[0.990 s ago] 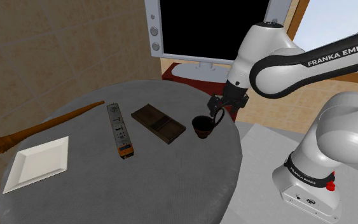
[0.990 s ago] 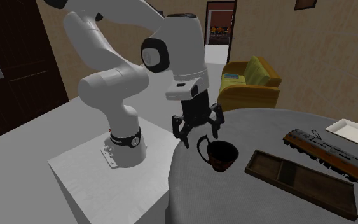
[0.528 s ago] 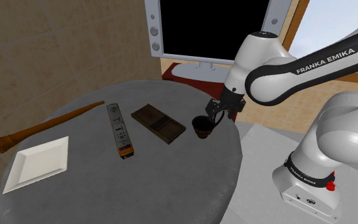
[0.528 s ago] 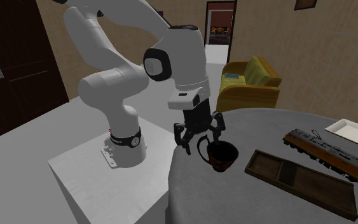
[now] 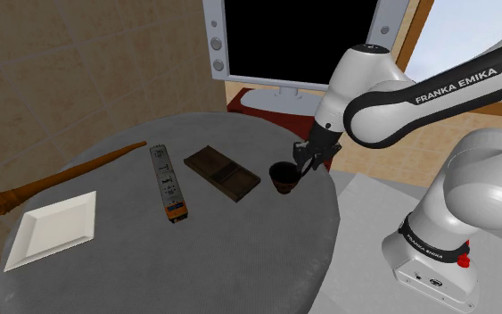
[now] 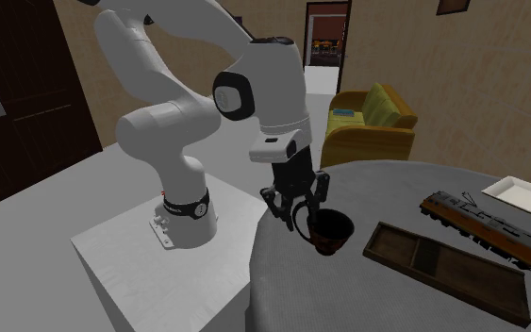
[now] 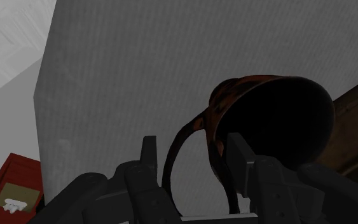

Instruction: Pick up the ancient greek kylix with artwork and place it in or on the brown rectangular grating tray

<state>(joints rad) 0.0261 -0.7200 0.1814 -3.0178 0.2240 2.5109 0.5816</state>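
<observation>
The kylix (image 5: 282,176) is a dark brown cup with reddish artwork and a loop handle, standing on the round grey table (image 5: 240,259) near the edge closest to the stand. My gripper (image 5: 304,165) is down at its handle side, shut on the handle. In the second exterior view the gripper (image 6: 299,219) clasps the loop beside the kylix (image 6: 335,234). The wrist view has both fingers (image 7: 149,159) around the handle of the kylix (image 7: 279,114). The brown rectangular tray (image 5: 222,172) lies flat just beyond the cup, also visible as the tray (image 6: 447,269).
A long model train (image 5: 167,181) lies beside the tray, then a white square plate (image 5: 54,228) and a wooden club (image 5: 57,178) at the shoulder view's left. A monitor (image 5: 293,45) stands behind the table. A yellow armchair (image 6: 372,118) is far off.
The gripper came down onto the kylix's handle, then its fingers went from wide apart to shut on the handle. The cup has stayed in place on the table.
</observation>
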